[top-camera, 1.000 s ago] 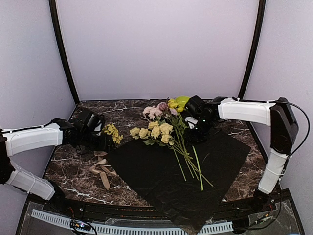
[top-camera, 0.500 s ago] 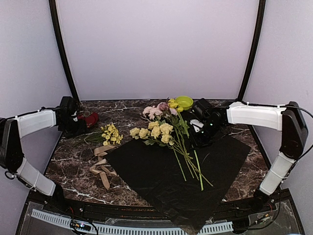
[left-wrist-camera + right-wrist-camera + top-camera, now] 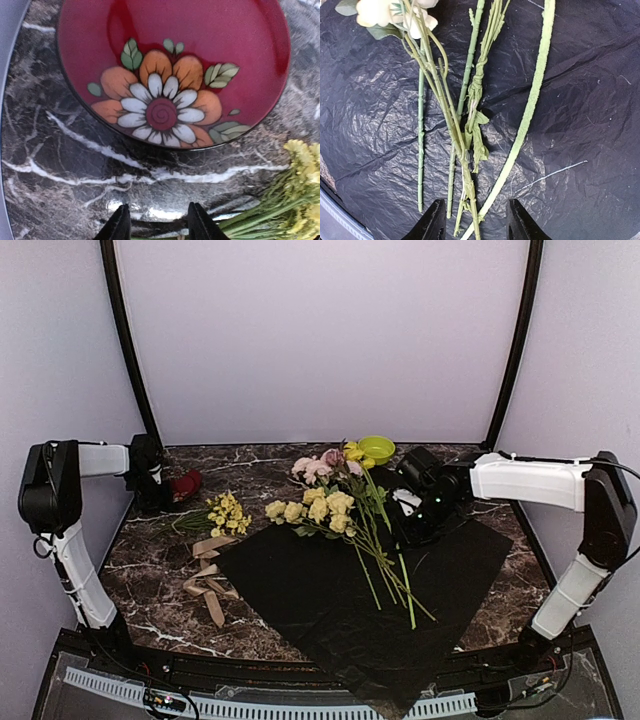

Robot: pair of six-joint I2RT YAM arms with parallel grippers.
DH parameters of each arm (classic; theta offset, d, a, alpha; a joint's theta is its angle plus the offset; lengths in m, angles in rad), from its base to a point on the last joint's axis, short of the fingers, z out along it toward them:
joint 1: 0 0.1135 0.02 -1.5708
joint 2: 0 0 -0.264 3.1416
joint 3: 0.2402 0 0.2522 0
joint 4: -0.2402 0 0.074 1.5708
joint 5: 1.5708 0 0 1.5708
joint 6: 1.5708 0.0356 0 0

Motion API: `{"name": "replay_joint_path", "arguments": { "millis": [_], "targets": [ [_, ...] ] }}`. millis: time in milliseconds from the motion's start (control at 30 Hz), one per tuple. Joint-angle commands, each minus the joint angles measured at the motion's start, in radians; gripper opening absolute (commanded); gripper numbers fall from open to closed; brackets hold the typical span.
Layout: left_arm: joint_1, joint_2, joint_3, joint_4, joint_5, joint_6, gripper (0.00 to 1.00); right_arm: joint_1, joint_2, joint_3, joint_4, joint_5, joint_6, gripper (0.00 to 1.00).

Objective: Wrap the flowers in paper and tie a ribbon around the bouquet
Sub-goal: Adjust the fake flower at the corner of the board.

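Marbled tabletop [image 3: 150, 590] carries the paper [image 3: 330, 600] nearest, flat, the flowers [image 3: 325, 508] lying across it — the ribbon [image 3: 205, 585] crumpled just left. Over the stems [image 3: 470, 100] hovers the right gripper [image 3: 475, 220], jaws apart, empty; far left, the left gripper [image 3: 159, 225] (also parted, empty) faces a red bowl [image 3: 170, 65].

Table [image 3: 150, 585]: dark brown-black marble-look top, white veining, glossy. In the left wrist view it throws back a pale patch of glare.

Behind table: flat back wall [image 3: 320, 340], pale lilac, matte.

Either side of table: left side wall [image 3: 45, 360] and right side wall [image 3: 590, 350], same lilac, angled in toward the back wall.

At table's rear corners: left black pole [image 3: 127, 350] and right black pole [image 3: 513, 350], both rising and spreading outward toward the top.

Along table's near edge: white slotted strip [image 3: 250, 708] on a black frame.

Light over table: soft, even.
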Motion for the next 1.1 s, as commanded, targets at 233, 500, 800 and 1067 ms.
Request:
{"name": "replay_joint_path", "arguments": {
  "millis": [233,500,800,1067],
  "targets": [
    [0.001,0.058,-0.091,-0.029,0.007,-0.006,0.35,0.006,-0.044,-0.048,0.008,0.014,0.006,0.42],
    [-0.014,-0.192,-0.359,0.103,0.074,-0.144,0.29,0.007,-0.044,-0.040,0.007,0.011,0.004,0.42],
    [-0.028,-0.315,-0.265,-0.005,0.019,-0.005,0.38,0.014,-0.092,-0.055,-0.014,0.016,0.005,0.43],
    [-0.037,-0.273,-0.233,-0.143,0.099,0.133,0.72,0.015,-0.107,-0.073,-0.015,0.019,0.003,0.44]
  ]
}}
